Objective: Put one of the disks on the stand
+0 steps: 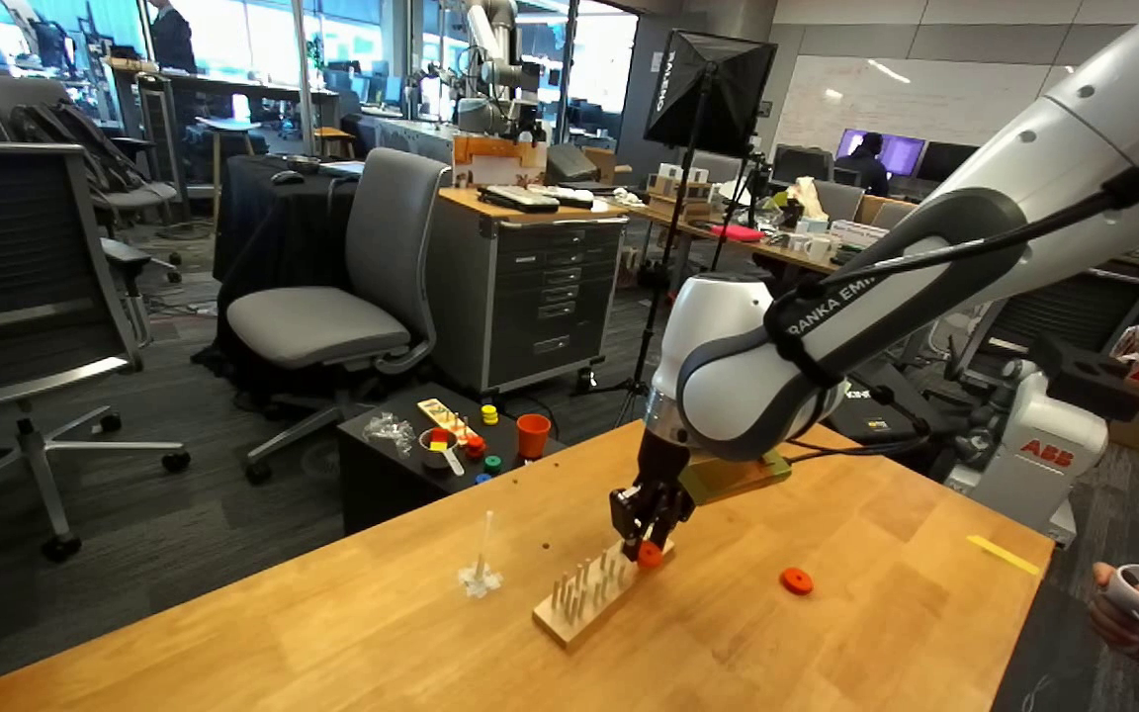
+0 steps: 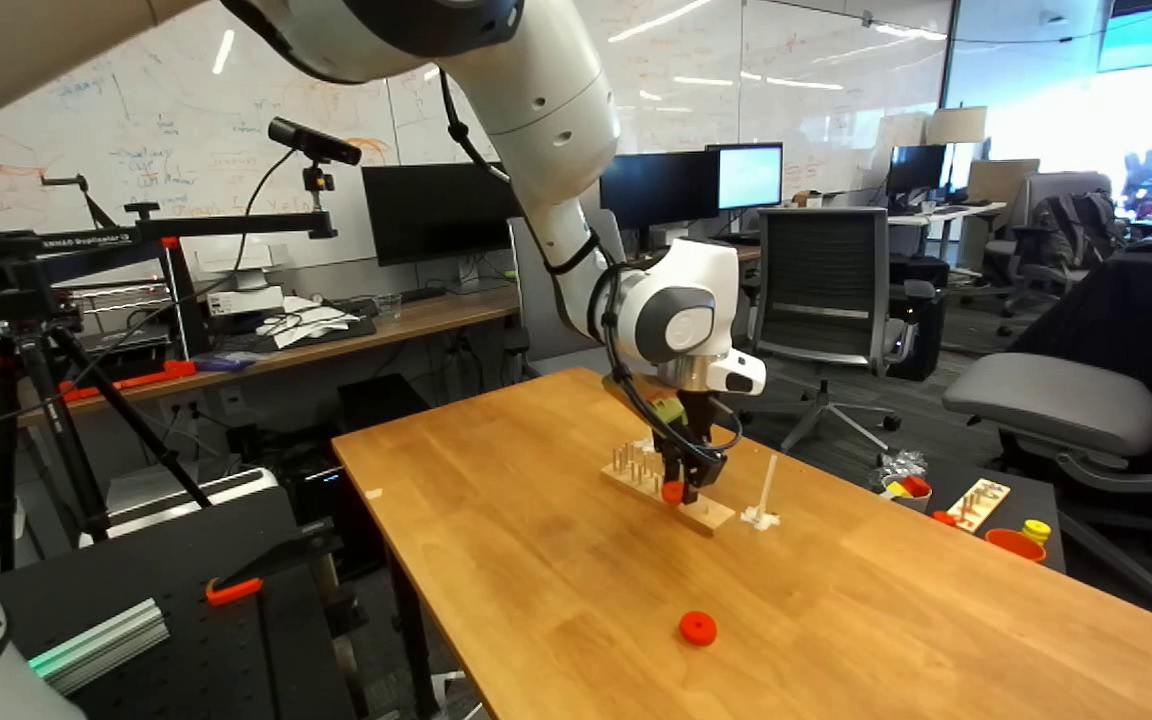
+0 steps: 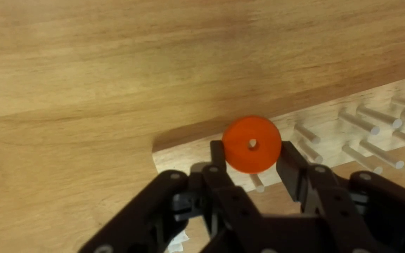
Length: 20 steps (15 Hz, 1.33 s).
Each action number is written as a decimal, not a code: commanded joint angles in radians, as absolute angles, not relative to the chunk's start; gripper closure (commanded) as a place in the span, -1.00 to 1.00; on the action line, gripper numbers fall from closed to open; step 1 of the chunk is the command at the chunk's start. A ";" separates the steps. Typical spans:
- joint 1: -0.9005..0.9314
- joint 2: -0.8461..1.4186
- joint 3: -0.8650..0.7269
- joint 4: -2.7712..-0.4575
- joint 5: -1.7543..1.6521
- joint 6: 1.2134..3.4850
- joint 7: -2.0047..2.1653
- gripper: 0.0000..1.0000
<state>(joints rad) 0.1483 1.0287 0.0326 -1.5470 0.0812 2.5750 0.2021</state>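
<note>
Wrist view: my Robotiq gripper (image 3: 252,151) pinches a red-orange disk (image 3: 252,159) over the pegged wooden stand (image 3: 329,137), near one end. Both exterior views show me another disk (image 1: 796,580) on the table (image 1: 728,653), well apart.

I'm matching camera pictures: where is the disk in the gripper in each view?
In an exterior view: the held disk, right of centre, well below mid-height.
In an exterior view: the held disk, right of centre, below mid-height.
In the wrist view: the held disk, right of centre, slightly low.
Shared landmark: the pegged stand, partly behind it in all three.
</note>
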 commanded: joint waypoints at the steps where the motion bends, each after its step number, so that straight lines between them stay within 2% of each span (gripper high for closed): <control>1: 0.160 1.056 0.014 -1.484 0.065 2.546 0.205 0.65; 20: 0.168 1.098 0.025 -1.433 0.068 2.520 0.207 0.65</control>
